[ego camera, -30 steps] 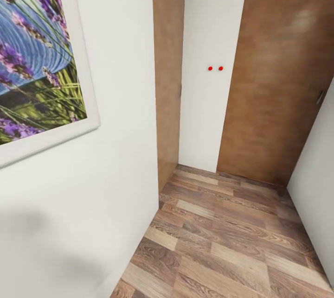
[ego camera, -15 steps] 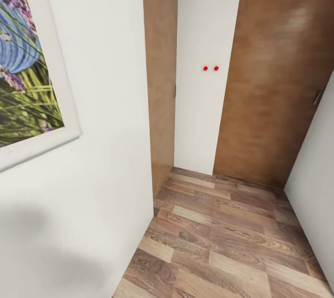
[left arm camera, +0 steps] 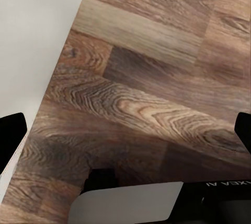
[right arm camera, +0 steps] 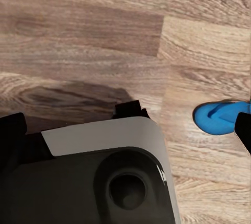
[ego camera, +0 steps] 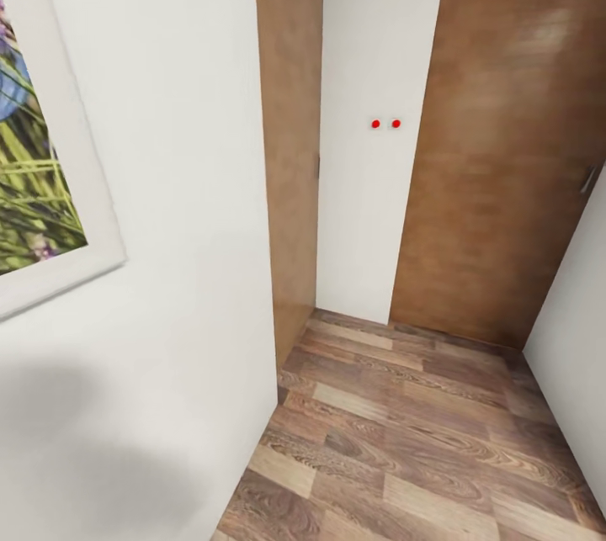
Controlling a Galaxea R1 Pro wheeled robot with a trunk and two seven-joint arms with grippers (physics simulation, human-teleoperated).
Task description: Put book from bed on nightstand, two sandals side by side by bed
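fingers of both end effectors spread wide over floor (left arm camera: 157,78), empty; sandal (right arm camera: 219,118) nearby.

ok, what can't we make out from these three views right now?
- Sandal, right wrist view: only its front half shows on the plank floor; the rest is cut off by the frame edge and a dark finger.
- Framed picture, head view: cropped by the left edge.
- Brown door, head view: its top is cut off at the upper edge.
- Two red dots on the white wall, head view: too small to identify.
- Jaws: no doubt there, both are empty.
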